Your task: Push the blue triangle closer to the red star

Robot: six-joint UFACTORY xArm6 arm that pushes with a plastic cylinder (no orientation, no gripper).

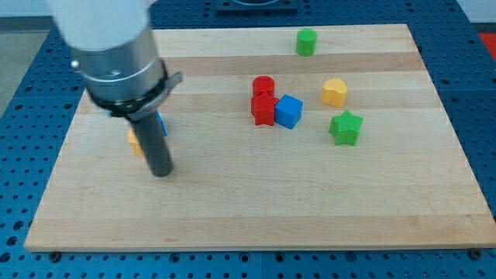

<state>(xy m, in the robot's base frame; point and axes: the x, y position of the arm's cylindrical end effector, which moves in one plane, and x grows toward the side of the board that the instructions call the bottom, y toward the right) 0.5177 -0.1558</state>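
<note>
My tip (161, 173) rests on the board at the view's left. Just above it, a sliver of a blue block (161, 122) shows at the rod's right edge; it is mostly hidden by the rod, so its shape cannot be made out. A yellow block (135, 142) peeks out at the rod's left edge. The red star (263, 111) lies near the board's middle, far to the right of my tip. It touches a red cylinder (263, 84) above it and a blue cube (289, 111) on its right.
A yellow block (334, 92) and a green star (346, 128) lie right of the red group. A green cylinder (307, 42) stands near the board's top edge. The wooden board (256, 209) sits on a blue perforated table.
</note>
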